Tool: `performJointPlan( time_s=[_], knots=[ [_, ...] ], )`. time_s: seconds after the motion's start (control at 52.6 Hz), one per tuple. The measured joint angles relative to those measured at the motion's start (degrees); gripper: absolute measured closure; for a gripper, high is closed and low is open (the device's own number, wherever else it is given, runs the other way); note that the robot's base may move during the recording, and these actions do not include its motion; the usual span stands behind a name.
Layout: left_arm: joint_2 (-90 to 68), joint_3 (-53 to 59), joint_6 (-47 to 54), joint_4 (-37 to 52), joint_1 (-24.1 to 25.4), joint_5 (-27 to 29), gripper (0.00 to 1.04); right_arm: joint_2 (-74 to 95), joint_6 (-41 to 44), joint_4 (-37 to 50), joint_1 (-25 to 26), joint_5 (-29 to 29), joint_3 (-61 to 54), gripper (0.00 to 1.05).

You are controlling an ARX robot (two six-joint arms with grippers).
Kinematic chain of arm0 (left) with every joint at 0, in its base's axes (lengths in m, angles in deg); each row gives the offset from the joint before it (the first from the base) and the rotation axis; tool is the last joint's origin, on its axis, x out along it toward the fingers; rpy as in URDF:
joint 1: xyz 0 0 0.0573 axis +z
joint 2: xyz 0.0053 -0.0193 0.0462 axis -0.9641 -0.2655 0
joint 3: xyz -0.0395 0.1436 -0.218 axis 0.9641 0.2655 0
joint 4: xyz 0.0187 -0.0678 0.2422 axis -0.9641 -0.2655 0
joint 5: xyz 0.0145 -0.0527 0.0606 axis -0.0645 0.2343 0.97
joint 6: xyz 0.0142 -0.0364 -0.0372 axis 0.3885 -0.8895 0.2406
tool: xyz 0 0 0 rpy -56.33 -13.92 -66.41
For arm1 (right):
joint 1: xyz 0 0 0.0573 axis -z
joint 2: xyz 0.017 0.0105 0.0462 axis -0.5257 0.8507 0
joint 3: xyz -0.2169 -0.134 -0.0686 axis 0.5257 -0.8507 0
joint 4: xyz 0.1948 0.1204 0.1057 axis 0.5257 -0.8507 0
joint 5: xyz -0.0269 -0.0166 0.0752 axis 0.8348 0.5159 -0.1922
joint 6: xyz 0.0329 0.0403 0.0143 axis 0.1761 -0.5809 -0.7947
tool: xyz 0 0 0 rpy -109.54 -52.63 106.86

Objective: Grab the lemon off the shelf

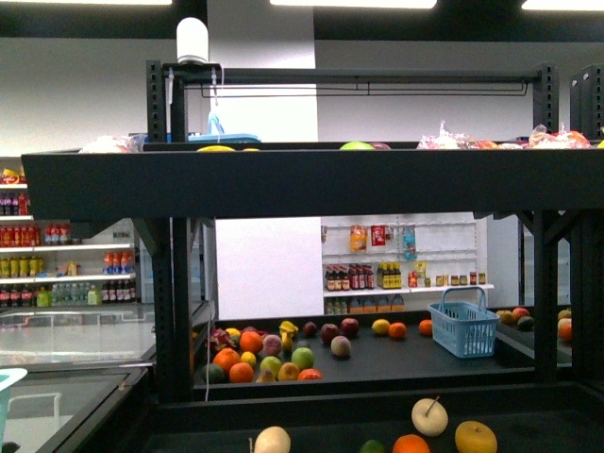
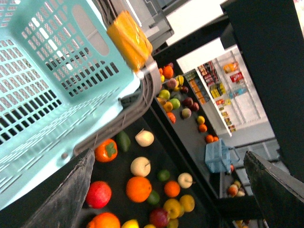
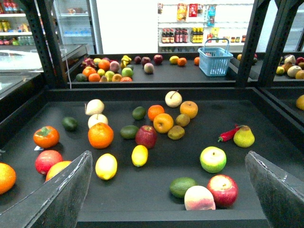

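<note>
Right end effector point(image 3: 167, 159): fingers spread wide, nothing between them. The lemon point(image 3: 106, 166) lies on the shelf point(image 3: 166, 94), lower tray, near-left area. It sits inside the finger span, just beside the inner edge of the left finger, not touching. A smaller yellow oval fruit point(image 3: 139, 155) is just right of it and an orange point(image 3: 100, 135) just behind.

Left end effector point(image 2: 168, 154): also spread, empty, over the tray's left side beside a teal basket point(image 2: 52, 80). That view catches the lemon point(image 2: 130, 223) only as a sliver cut by the frame edge.

Front view shows neither arm. It has the upper tray's front wall, the lower tray's far strip with a pale stemmed fruit point(image 1: 429, 416), and a blue basket point(image 1: 462, 328) on the far rack.
</note>
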Motion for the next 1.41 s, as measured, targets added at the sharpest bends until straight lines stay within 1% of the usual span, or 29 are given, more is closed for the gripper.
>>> performJointPlan(
  time_s=[0.095, 0.209, 0.4, 0.571, 0.704, 1.009, 1.123, 1.142, 1.18, 1.256, 1.294, 1.313, 1.408],
  knots=[
    [-9.2, -7.3, -4.1, 0.1, 1.5, 0.5, 0.08, 0.0, 0.0, 0.0, 0.0, 0.0, 0.0, 0.08],
    [-18.1, -15.0, -7.1, -1.2, 2.2, 1.0, 0.08, 0.0, 0.0, 0.0, 0.0, 0.0, 0.0, 0.08],
    [-29.9, -26.1, -10.8, -3.9, 1.2, 2.5, 0.08, 0.0, 0.0, 0.0, 0.0, 0.0, 0.0, 0.08],
    [-36.4, -34.2, -13.0, -5.9, 0.5, 3.8, 0.08, 0.0, 0.0, 0.0, 0.0, 0.0, 0.0, 0.08],
    [-38.6, -37.6, -13.7, -7.4, 0.4, 4.4, 0.08, 0.0, 0.0, 0.0, 0.0, 0.0, 0.0, 0.08],
    [-40.7, -40.1, -13.4, -12.4, 0.5, 6.6, 0.08, 0.0, 0.0, 0.0, 0.0, 0.0, 0.0, 0.08],
    [-43.2, -42.1, -13.0, -12.7, 0.8, 8.0, 0.08, 0.0, 0.0, 0.0, 0.0, 0.0, 0.0, 0.08],
    [-43.5, -42.6, -12.7, -12.7, 0.8, 8.2, 0.10, 0.0, 0.0, 0.0, 0.0, 0.0, 0.0, 0.08],
    [-44.0, -43.4, -12.6, -12.9, 0.8, 8.4, 0.19, 0.0, 0.0, 0.0, 0.0, 0.0, 0.0, 0.08],
    [-44.2, -44.7, -12.1, -13.5, 0.8, 8.4, 0.40, 0.0, 0.0, 0.0, 0.0, 0.0, 0.0, 0.08],
    [-44.3, -44.7, -12.2, -13.7, 0.7, 8.4, 0.49, 0.0, 0.0, 0.0, 0.0, 0.0, 0.0, 0.08],
    [-44.4, -44.7, -12.2, -13.8, 0.7, 8.4, 0.50, 0.0, 0.0, 0.0, 0.0, 0.0, 0.0, 0.08],
    [-45.1, -44.7, -12.2, -13.8, 0.7, 8.4, 0.68, 0.0, 0.0, 0.0, 0.0, 0.0, 0.0, 0.08]
  ],
)
